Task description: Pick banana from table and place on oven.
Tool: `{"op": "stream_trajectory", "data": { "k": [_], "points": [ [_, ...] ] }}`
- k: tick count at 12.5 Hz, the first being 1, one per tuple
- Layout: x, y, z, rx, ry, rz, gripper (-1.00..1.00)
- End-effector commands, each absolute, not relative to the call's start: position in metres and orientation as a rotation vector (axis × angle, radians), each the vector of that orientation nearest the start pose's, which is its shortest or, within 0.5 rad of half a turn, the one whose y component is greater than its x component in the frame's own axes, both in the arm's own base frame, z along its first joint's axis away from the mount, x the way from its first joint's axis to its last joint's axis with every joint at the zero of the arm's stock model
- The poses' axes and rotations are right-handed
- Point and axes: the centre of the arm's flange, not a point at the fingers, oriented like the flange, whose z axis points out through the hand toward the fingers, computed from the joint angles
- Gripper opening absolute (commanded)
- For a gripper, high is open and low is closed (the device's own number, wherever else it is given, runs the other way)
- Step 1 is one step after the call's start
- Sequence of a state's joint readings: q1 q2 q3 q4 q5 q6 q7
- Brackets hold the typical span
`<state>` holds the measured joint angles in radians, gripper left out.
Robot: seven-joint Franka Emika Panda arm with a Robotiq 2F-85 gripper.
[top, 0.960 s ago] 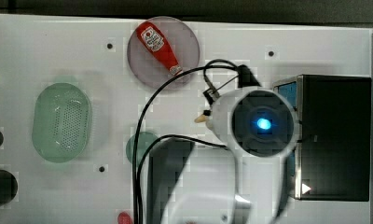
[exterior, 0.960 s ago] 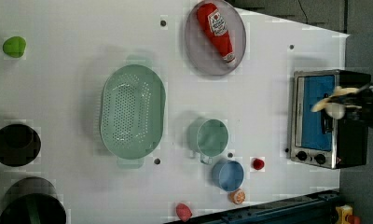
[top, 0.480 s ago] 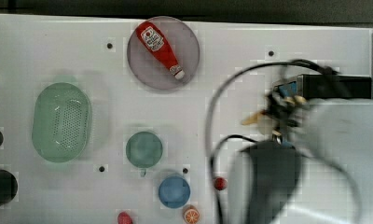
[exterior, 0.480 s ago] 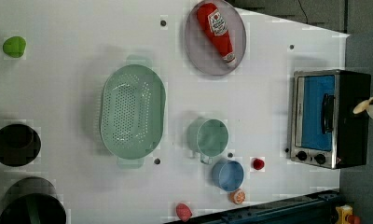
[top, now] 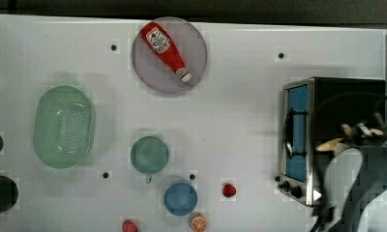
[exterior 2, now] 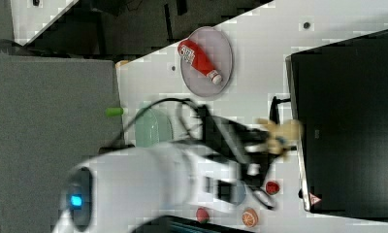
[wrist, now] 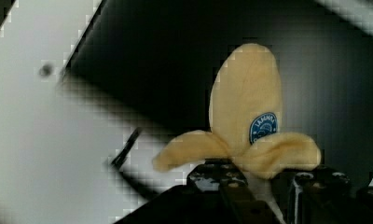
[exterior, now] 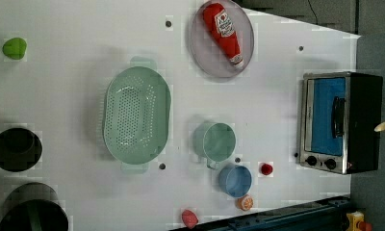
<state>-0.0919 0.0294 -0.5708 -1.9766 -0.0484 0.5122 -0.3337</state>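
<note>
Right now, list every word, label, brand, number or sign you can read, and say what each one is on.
No text here can be read for certain.
Banana: round blue sticker with pale lettering, too blurred to read.
Ketchup bottle: white label with marks, too small to read.
Oven: small triangular sign by the front corner, contents not legible; knob markings too small.

Dark grey floor (exterior: 373, 48) surrounds the work surface, w/ a flat grey panel (exterior 2: 51, 102) in the right view's left half. Blue metal frame rail (exterior: 287, 219) along left view's bottom edge. Lighting even, soft.
</note>
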Motion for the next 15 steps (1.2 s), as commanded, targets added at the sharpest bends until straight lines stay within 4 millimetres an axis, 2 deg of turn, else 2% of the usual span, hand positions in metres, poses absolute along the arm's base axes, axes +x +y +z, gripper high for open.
{"op": "stream_trajectory", "data": {
  "k": [1,3,7,8,14,15],
  "points": [
    [0.468,-0.350,0.431,-2.946,1.415,-0.084,-0.49],
    [0.467,-0.364,0.419,-2.957,1.451,-0.054,-0.49],
    [0.472,-0.362,0.413,-2.968,1.440,-0.033,-0.49],
    [0.472,-0.363,0.415,-2.969,1.440,-0.043,-0.43],
    [0.477,-0.354,0.412,-2.978,1.413,-0.017,0.89],
    [0.479,-0.351,0.414,-2.980,1.403,-0.015,1.00]
  ]
}}
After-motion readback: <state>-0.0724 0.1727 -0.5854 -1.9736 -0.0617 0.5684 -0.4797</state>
